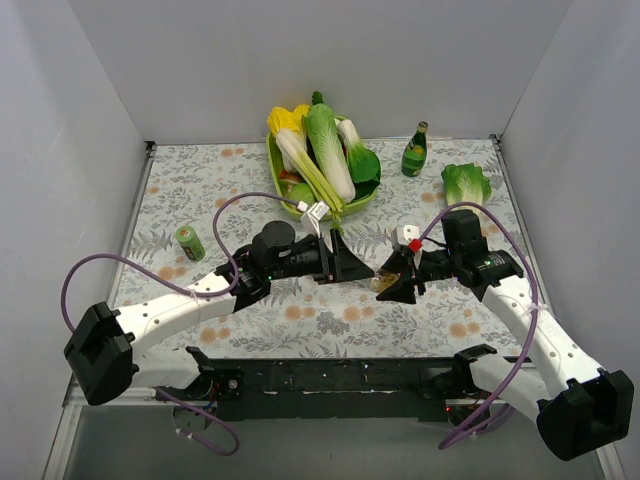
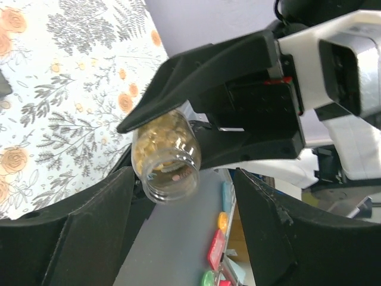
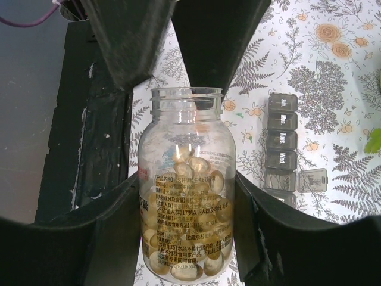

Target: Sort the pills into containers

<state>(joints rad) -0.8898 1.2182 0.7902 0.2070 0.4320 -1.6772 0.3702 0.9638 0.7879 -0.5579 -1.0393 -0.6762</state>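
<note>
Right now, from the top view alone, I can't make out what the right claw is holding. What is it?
Observer: A clear bottle with pale pills inside. The right claw grips it round the body.
Operator: Is the cap on?
Observer: No. The left wrist view looks straight into its bare, open mouth.
Operator: I can't find the pill box under the arms. Where is it?
Observer: The right wrist view shows the pill box lying on the table beside the bottle. It is a grey strip with day labels, and the lid next after Wed. appears flipped open.
</note>
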